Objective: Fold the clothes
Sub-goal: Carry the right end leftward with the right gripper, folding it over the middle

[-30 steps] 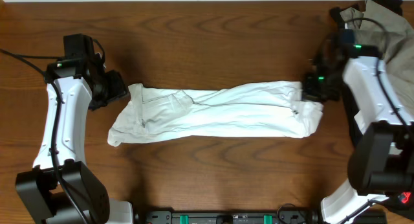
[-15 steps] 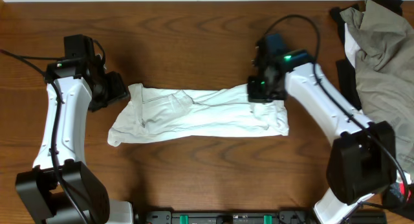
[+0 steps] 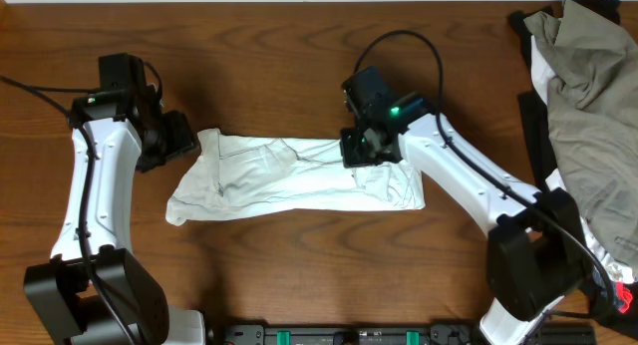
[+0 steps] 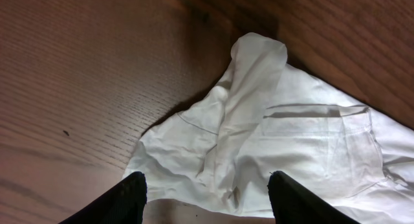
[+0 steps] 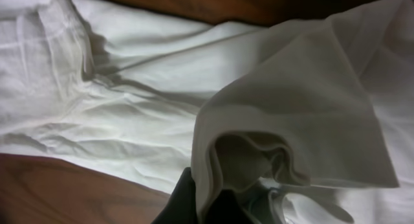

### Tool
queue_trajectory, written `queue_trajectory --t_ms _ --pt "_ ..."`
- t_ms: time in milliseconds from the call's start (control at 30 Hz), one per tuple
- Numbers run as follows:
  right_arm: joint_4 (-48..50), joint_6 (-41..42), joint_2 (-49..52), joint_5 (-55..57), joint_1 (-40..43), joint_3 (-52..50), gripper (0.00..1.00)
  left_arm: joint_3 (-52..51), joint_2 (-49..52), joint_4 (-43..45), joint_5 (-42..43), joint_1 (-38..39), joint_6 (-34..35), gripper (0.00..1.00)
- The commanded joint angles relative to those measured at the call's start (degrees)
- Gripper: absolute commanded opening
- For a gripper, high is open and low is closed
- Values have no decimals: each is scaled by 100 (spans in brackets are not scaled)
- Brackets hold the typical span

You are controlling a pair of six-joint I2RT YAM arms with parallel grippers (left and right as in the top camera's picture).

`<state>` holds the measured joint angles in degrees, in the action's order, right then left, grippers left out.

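While my right claw (image 3: 365,148) clamps a bunched edge of the thin white cotton T-shirt (image 3: 279,175), doubled fabric beneath it, shirt stretching away toward my left claw (image 3: 182,136), jaws parted, at its far end, brown wooden table (image 3: 299,66) under all.

T-shirt (image 3: 269,175) lies on table (image 3: 299,66), garment pile (image 3: 588,96) right.

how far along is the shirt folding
Done: the white T-shirt already lies as a long narrow band. In hand: the right gripper is shut on its right end, doubled over toward the middle. Still to do: lay that end down flat and finish the fold; the left gripper sits open by the left end, holding nothing.
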<state>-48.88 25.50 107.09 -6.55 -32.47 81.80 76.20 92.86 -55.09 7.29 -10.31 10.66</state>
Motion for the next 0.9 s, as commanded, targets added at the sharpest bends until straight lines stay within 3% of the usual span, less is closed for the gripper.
queue_trajectory --t_ms 0,267,500,867 --pt "50 105 232 31 -162 48 1 4 37 -13 -42 -28 -7 63" --pt "271 68 308 -24 -389 48 9 0 37 -13 -42 -28 -7 63" --pt "516 -772 308 -568 -599 48 38 0 37 -11 -42 -28 -7 63" --pt "275 -680 -166 341 -238 70 38 0 37 -11 -42 -28 -9 63"
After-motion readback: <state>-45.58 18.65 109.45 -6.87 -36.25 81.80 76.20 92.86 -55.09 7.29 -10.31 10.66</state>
